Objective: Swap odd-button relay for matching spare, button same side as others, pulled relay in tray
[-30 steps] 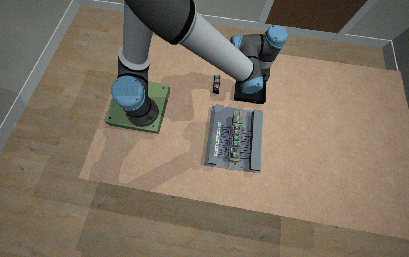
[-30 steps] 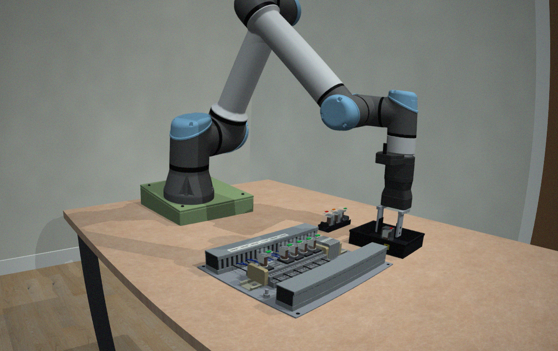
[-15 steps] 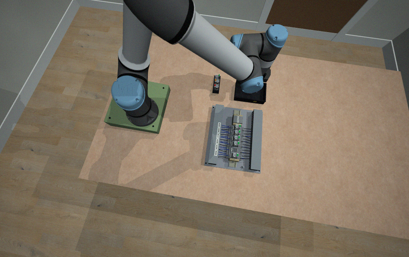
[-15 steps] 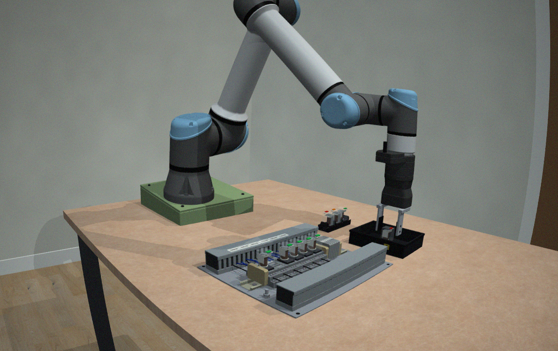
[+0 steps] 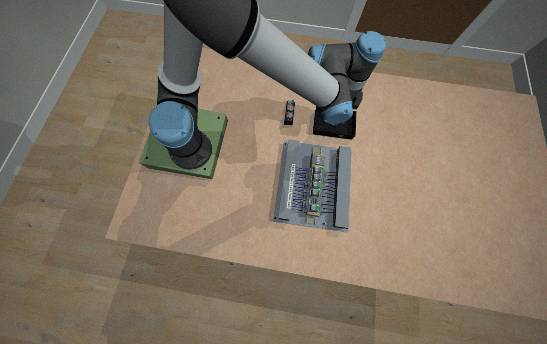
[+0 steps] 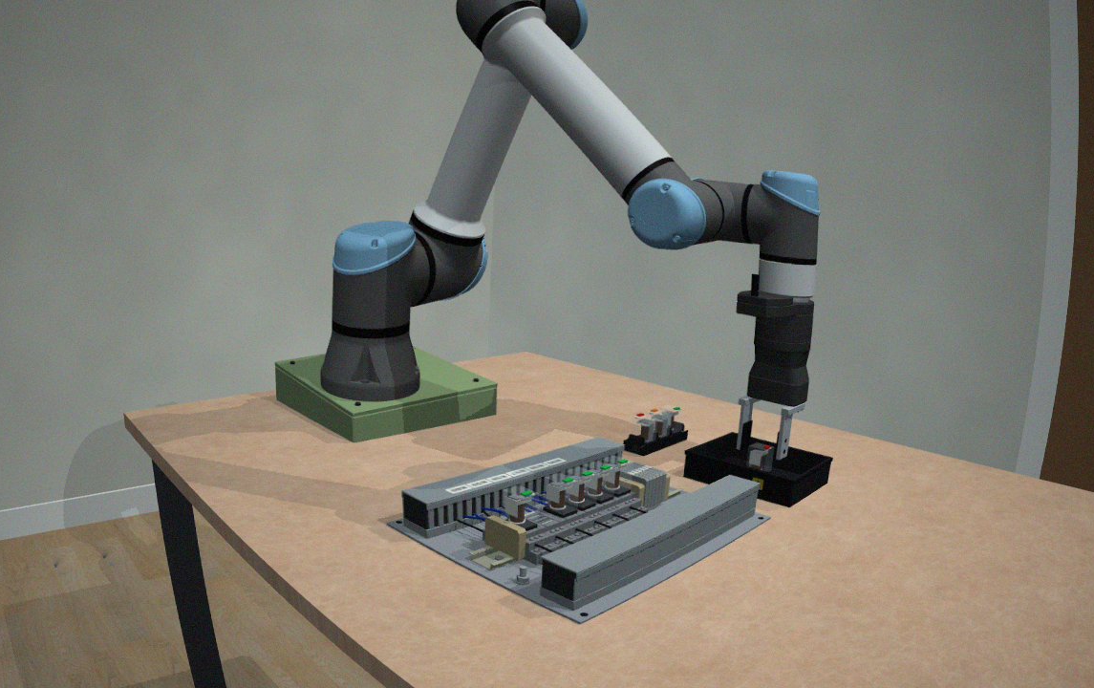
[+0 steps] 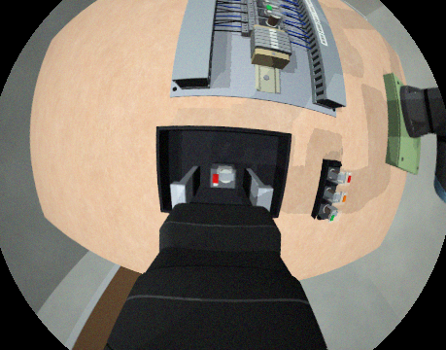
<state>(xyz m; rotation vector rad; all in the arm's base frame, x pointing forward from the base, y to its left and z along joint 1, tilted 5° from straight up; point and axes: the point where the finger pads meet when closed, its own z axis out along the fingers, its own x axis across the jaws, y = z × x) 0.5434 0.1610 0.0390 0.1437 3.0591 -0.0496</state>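
The black tray (image 7: 223, 169) holds a relay with a red button (image 7: 223, 178), standing upright on the tray floor. My gripper (image 7: 222, 176) is open and hangs straight down over the tray. Its fingers stand on either side of that relay without touching it, as the exterior view also shows (image 6: 762, 438). The panel (image 5: 313, 186) carries a row of relays with green buttons (image 5: 316, 179). One socket near the row's far end from the tray (image 5: 314, 199) looks empty. A small black holder (image 5: 289, 112) carries three spare relays with green, orange and red buttons.
Two long grey wire ducts (image 6: 649, 539) flank the relay row on the panel. The arm's green base block (image 5: 183, 145) stands to the left of the holder. The tray (image 6: 758, 470) sits just behind the panel, beside the spare holder (image 6: 655, 425).
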